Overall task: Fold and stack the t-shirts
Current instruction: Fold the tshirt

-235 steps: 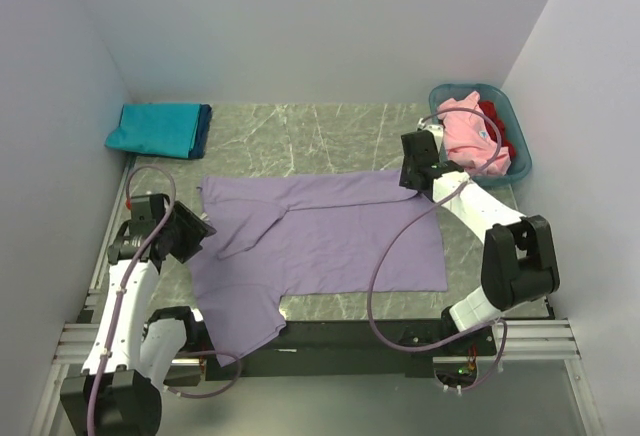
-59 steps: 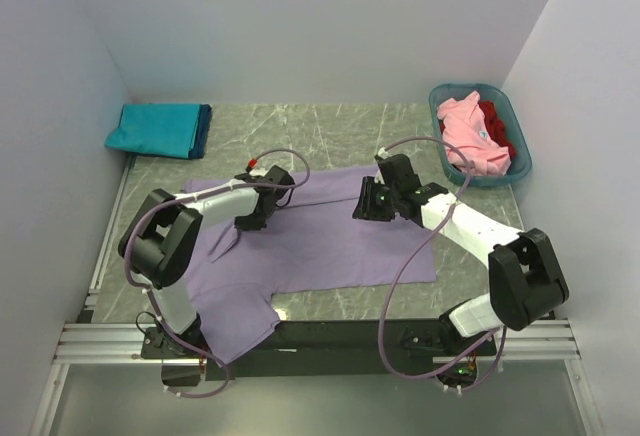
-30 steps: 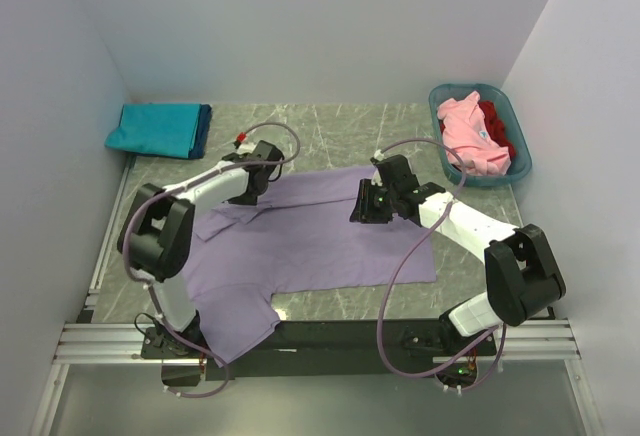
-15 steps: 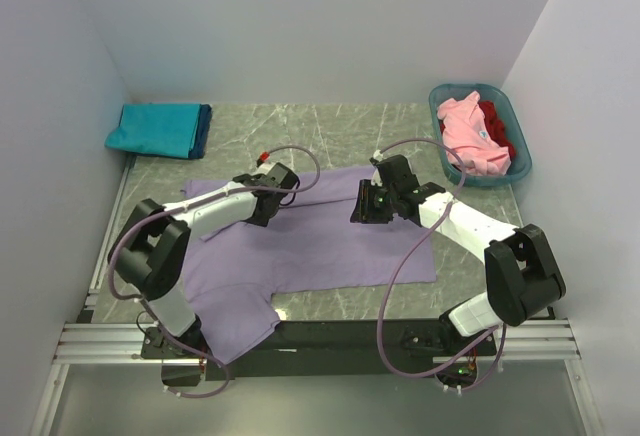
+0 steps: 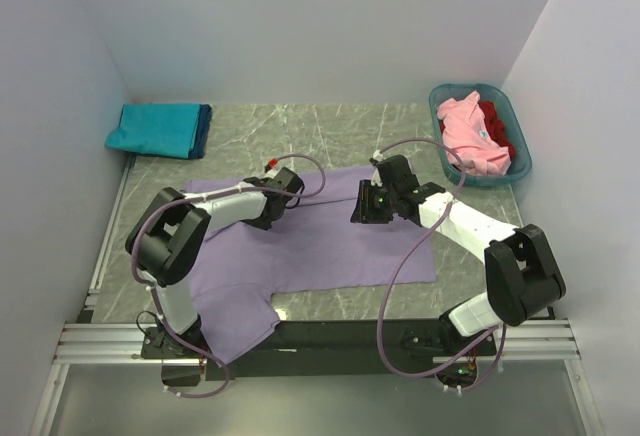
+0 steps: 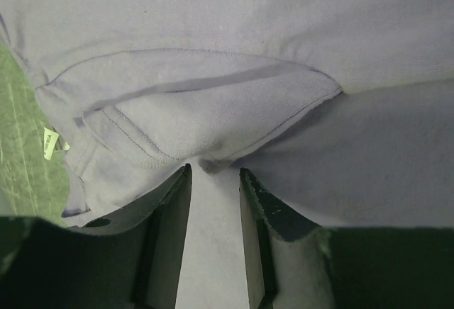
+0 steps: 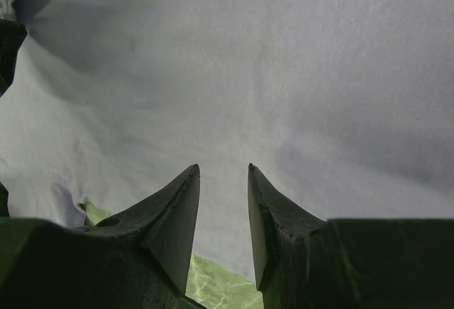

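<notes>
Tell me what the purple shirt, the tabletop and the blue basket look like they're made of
Purple shirt: soft matte knit cloth, likely cotton jersey; stitched seams and limp folds show in the left wrist view.
Tabletop: green stone-look surface with pale veins; real marble or a print, unclear.
Blue basket: smooth, rigid, slightly translucent rim, probably plastic.

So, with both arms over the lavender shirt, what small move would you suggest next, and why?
Probably close the left pincer on the folded-in sleeve's edge. Its jaws stand slightly apart, straddling a raised ridge of the large lavender-purple cloth t-shirt beside the sleeve's hem. The right pincer also looks open over flat cloth, so neither appears to grip anything yet.
</notes>
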`<state>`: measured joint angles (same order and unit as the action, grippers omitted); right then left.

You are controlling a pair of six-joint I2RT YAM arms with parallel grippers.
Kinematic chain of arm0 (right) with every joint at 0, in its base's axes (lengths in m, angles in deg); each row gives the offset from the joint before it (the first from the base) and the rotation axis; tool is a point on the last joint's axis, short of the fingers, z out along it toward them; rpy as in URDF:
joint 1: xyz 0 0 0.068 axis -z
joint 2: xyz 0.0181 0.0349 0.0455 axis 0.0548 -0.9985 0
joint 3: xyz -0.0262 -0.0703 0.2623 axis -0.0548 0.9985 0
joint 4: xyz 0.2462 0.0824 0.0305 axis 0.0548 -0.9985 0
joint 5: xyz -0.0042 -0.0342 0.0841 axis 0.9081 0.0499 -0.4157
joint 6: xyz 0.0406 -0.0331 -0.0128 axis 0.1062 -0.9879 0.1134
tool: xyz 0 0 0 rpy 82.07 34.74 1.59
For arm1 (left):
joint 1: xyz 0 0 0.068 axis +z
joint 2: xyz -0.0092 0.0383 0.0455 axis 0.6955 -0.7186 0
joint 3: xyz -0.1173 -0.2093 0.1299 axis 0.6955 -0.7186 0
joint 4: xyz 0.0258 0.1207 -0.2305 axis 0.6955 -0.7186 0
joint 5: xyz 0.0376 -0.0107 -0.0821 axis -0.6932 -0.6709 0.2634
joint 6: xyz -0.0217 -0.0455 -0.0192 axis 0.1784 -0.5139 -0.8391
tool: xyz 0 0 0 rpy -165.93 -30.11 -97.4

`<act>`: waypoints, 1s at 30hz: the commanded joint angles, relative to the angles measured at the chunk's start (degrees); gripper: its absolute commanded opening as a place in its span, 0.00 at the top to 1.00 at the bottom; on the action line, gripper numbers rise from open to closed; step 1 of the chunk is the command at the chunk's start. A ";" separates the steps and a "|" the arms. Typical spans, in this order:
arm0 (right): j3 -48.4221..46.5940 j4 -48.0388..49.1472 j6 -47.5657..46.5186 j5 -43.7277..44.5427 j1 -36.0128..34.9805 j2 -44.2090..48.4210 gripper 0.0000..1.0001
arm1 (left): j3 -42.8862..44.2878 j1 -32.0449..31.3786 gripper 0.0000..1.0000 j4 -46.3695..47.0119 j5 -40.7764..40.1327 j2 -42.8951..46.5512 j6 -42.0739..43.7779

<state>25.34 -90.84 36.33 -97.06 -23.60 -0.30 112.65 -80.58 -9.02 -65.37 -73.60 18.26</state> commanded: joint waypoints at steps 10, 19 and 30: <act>-0.99 0.84 -0.31 0.51 0.11 -0.17 0.59 | 1.84 0.04 0.68 1.72 -2.86 -2.23 1.40; -0.99 1.01 -0.40 0.15 0.11 -0.43 0.59 | 2.45 0.04 0.79 0.40 -4.09 -1.79 0.78; -0.90 0.92 -0.31 0.24 0.02 -0.17 0.60 | 7.11 -2.42 0.95 -10.83 3.02 0.32 -4.66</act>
<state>25.34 -90.81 36.35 -97.10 -23.60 -0.34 117.28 -81.58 -14.33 -66.16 -75.39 16.75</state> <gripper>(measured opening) 0.404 0.065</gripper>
